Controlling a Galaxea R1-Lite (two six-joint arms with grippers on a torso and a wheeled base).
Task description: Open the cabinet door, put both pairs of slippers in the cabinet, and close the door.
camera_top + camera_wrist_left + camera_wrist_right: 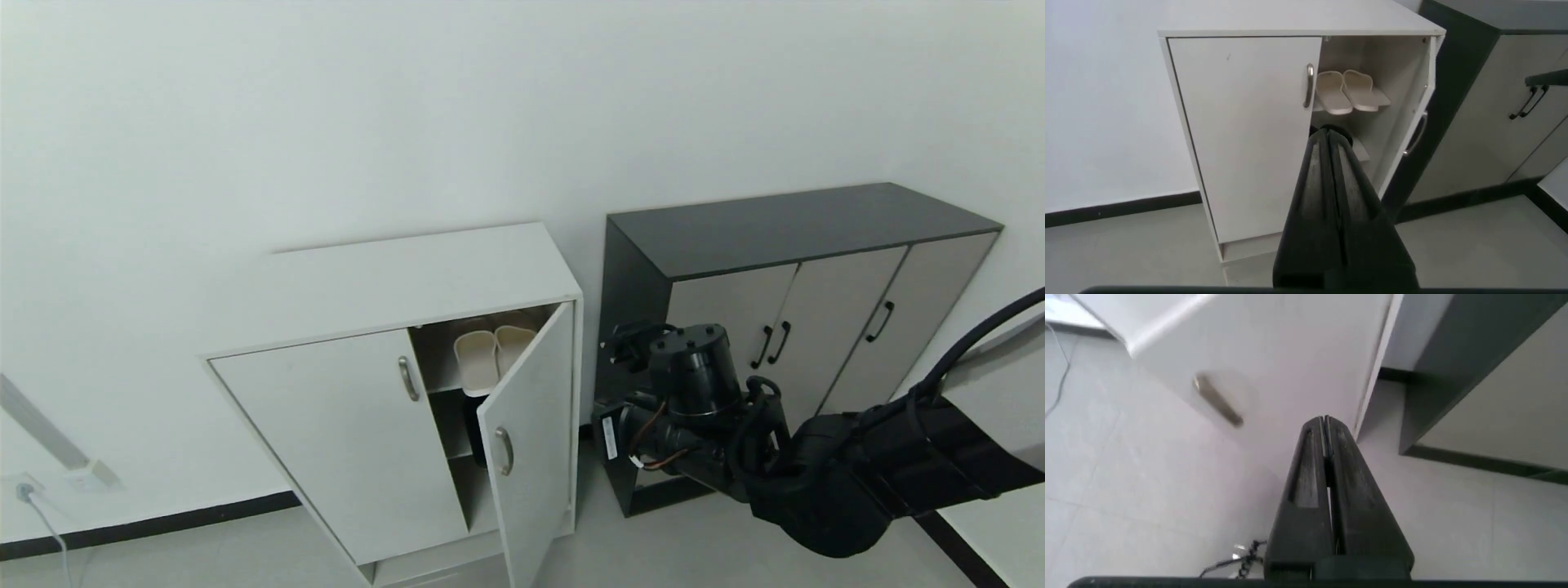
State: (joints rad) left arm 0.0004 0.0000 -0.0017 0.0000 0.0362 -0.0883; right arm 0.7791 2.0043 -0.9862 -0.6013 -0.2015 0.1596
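The white cabinet [408, 282] stands against the wall with its left door [351, 433] closed and its right door [531, 425] swung partly open. A beige pair of slippers [492, 353] [1351, 90] lies on the upper shelf. Something dark [473, 429] sits on the shelf below; I cannot tell what it is. My right arm [694, 392] hangs just right of the open door. My right gripper [1325, 422] is shut and empty, pointing at the door's outer face beside its handle [1218, 401]. My left gripper [1327, 131] is shut and empty, in front of the cabinet opening.
A dark cabinet [800, 269] with grey doors stands close to the right of the white one, with a narrow gap between them. A wall socket with a cable [24, 492] is at the far left. The tiled floor [1143, 498] lies in front of both cabinets.
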